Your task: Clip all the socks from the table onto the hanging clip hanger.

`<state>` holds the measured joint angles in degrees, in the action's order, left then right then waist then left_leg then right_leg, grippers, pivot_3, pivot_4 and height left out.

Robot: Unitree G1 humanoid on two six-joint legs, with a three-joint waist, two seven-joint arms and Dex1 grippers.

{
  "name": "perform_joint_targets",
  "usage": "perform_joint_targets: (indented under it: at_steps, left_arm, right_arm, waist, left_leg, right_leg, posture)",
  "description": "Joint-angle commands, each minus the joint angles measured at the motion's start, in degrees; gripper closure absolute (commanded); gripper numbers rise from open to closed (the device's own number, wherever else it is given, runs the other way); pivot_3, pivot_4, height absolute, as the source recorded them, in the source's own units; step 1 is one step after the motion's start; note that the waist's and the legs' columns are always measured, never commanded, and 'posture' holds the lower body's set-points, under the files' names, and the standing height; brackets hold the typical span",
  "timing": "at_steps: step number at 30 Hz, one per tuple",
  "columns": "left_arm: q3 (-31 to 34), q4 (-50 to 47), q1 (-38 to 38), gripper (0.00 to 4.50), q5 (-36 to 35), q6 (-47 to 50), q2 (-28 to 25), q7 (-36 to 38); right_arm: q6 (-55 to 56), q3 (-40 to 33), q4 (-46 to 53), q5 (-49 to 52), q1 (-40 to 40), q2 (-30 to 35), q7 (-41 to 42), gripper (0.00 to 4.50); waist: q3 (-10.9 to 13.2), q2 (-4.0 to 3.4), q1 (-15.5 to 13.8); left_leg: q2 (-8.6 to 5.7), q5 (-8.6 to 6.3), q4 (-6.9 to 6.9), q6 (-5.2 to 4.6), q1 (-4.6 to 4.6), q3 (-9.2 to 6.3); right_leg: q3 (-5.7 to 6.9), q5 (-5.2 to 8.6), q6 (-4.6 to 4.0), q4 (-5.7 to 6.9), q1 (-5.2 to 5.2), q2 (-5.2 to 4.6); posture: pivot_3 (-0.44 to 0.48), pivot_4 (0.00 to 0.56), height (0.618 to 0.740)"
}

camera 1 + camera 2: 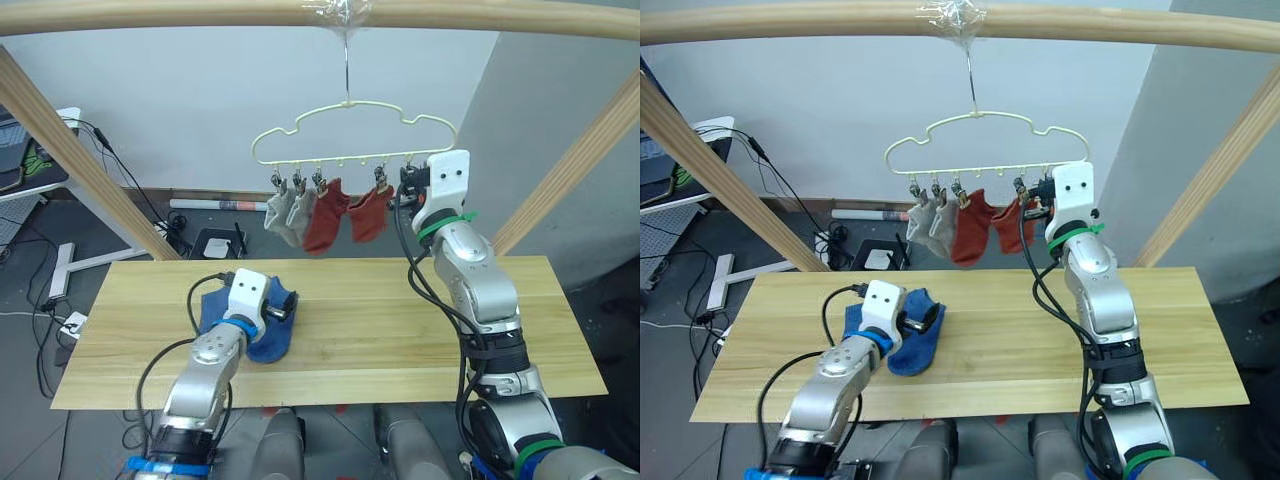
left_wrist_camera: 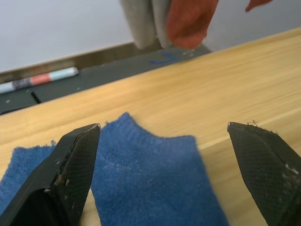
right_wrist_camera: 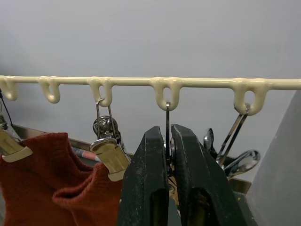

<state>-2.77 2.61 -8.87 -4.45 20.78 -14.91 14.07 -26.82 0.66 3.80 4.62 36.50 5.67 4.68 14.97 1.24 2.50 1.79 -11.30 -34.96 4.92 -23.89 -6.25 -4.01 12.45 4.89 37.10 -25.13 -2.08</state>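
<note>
On the table (image 1: 420,330), two blue socks (image 1: 262,325) lie under the left gripper (image 2: 164,136), its fingers spread wide over them. Up on the clip hanger (image 1: 350,135), grey socks (image 1: 288,213) and red socks (image 1: 340,213) dangle. Wrist view shows the right gripper (image 3: 170,136) pinching a clip (image 3: 168,155).

Table (image 1: 420,320) bare right of blue socks (image 1: 262,325); most hung socks (image 1: 320,212) crowd clip hanger (image 1: 350,135) left half.
</note>
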Motion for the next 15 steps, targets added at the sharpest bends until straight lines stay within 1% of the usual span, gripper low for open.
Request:
perform_joint_targets:
  at_steps: [1, 6, 10, 11, 13, 14, 15]
  left_arm:
    - [-0.46, 3.31, -1.09, 0.02, 1.67, -0.88, 1.33, -1.67]
    - [-0.69, 7.35, -1.49, 0.02, 1.59, 2.44, 2.85, -1.40]
    - [0.42, 7.74, -1.23, 0.02, 1.91, 2.92, 3.48, -2.82]
    - [0.67, 7.53, -1.08, 0.02, 1.95, 3.15, 3.68, -3.27]
    - [-1.21, 6.32, 0.59, 0.40, 3.71, 3.23, 2.28, -2.42]
    - [-1.77, 5.97, 1.07, 0.59, 4.26, 3.25, 1.88, -2.11]
    - [-2.23, 5.87, 1.44, 0.90, 4.65, 3.05, 1.59, -1.78]
  right_arm:
    - [-1.24, -0.75, 3.26, 0.40, -0.08, 0.25, 0.06, 4.50]
    - [-2.67, -1.01, 3.82, 0.31, -0.23, 0.56, 0.05, 4.50]
    - [-3.11, -1.09, 3.98, 0.17, -0.27, 0.77, 0.02, 4.50]
    - [-3.24, -1.16, 4.14, 0.19, -0.33, 0.89, 0.05, 4.50]
    - [-3.77, -1.46, 4.44, 0.15, -0.61, 1.19, -0.14, 4.50]
    - [-3.95, -1.54, 4.54, 0.14, -0.69, 1.27, -0.19, 4.50]
    - [-4.06, -1.59, 4.59, 0.14, -0.72, 1.30, -0.22, 4.50]
  waist:
    - [0.00, 0.00, 0.01]
    - [0.00, 0.00, 0.03]
    - [0.00, 0.00, 0.04]
    - [0.00, 0.00, 0.06]
    - [0.00, 0.00, 0.36]
    - [0.00, 0.00, 0.46]
    - [0.00, 0.00, 0.51]
  left_leg:
    - [0.00, 0.00, 0.00, 0.00, 0.00, 0.02]
    - [0.00, 0.00, 0.03, 0.00, 0.00, -0.01]
    - [0.00, 0.00, 0.01, 0.00, 0.02, -0.01]
    - [0.00, 0.00, 0.01, 0.00, 0.04, -0.01]
    - [0.00, 0.00, 0.00, 0.00, 0.05, 0.00]
    - [0.00, 0.00, 0.01, 0.00, 0.05, 0.00]
    - [0.00, 0.00, 0.01, 0.00, 0.06, 0.00]
  right_leg:
    - [-0.02, -0.02, -0.02, -0.01, 0.00, 0.00]
    - [0.01, -0.12, -0.22, 0.00, -0.01, 0.00]
    - [0.01, -0.13, -0.20, 0.00, 0.02, 0.00]
    - [0.01, -0.13, -0.20, 0.01, 0.03, 0.00]
    - [0.00, -0.11, -0.16, 0.01, 0.03, -0.01]
    - [0.00, 0.01, 0.02, 0.01, 0.03, 0.00]
    - [0.00, 0.01, 0.02, 0.01, 0.03, 0.00]
  posture:
    - [0.028, 0.245, 0.740]
    - [0.028, 0.245, 0.740]
    - [0.028, 0.245, 0.740]
    - [0.004, 0.253, 0.740]
    - [0.004, 0.253, 0.740]
    - [0.004, 0.253, 0.740]
    - [0.004, 0.253, 0.740]
